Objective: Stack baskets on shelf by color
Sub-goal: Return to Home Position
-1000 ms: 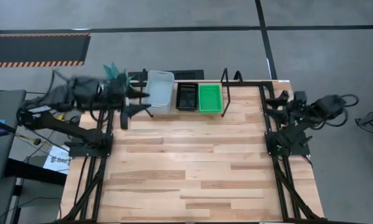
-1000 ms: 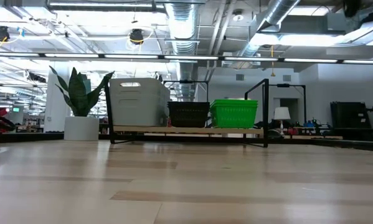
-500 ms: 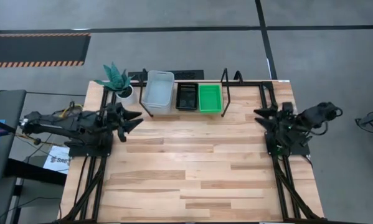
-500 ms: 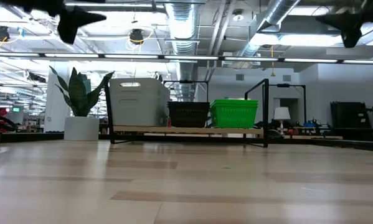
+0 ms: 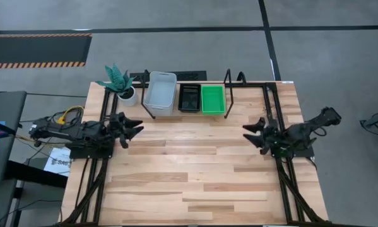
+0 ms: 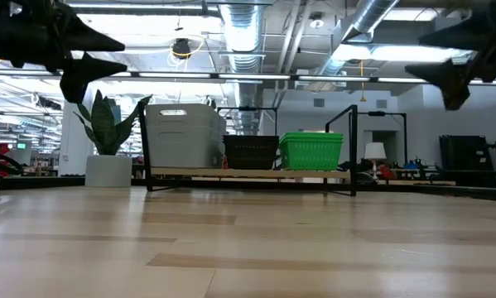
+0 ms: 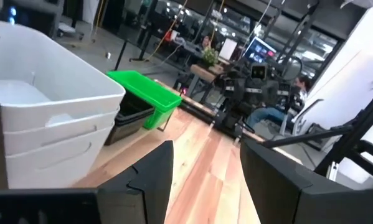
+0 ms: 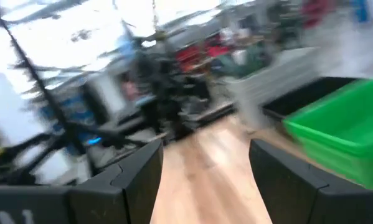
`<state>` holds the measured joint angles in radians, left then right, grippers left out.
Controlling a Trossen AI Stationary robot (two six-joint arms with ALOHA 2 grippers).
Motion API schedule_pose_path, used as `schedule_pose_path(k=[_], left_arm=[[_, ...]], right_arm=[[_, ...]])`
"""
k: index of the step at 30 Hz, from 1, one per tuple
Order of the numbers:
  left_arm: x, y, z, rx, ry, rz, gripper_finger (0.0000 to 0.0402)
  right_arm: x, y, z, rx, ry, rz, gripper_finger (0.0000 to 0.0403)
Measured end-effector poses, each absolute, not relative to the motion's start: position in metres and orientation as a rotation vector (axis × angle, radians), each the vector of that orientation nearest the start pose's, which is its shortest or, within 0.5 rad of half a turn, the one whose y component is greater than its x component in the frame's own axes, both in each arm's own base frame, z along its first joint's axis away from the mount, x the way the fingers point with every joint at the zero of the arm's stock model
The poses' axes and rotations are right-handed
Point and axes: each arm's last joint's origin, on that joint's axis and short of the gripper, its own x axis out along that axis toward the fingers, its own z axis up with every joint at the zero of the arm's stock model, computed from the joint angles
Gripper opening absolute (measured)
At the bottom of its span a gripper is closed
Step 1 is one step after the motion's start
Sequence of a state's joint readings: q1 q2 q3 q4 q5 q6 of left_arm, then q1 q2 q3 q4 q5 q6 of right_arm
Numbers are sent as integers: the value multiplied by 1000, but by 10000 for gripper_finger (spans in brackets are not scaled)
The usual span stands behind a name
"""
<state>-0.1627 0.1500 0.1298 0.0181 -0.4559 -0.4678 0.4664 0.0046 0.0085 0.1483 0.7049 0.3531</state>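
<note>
I'm standing by the counter [image 5: 189,170], and the shelf [image 6: 248,173] is sitting along its far edge, between the two arms. All the baskets I can see are resting on the shelf in three piles. The pale grey-white pile [image 5: 160,93] is standing at the left and rising tallest. The black pile [image 5: 189,98] is sitting in the middle, and the bright green pile [image 5: 212,99] is sitting just beside it on the right. In the left wrist view the white ones are showing layered rims, one nested in another. I cannot tell how many are making up the black pile. A leafy plant in a white pot [image 5: 127,94] is standing just off the shelf's left end.

The left gripper [image 5: 137,126] is hanging above the counter's left side, near the shelf's left end, with its fingers spread and holding nothing. The right gripper [image 5: 252,130] is hovering over the right side, pointing inward, its fingers also spread apart and empty. Both are staying well apart from the baskets.
</note>
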Motion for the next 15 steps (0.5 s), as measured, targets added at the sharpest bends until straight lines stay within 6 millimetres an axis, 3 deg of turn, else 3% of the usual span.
schedule_pose_path(k=[8,15], left_arm=[[94,-2,176,-427,-96,287,174],[94,-2,175,-412,-98,284,174]], right_arm=[[89,25,181,260,-158,-120,264],[90,26,176,204,-100,-118,264]])
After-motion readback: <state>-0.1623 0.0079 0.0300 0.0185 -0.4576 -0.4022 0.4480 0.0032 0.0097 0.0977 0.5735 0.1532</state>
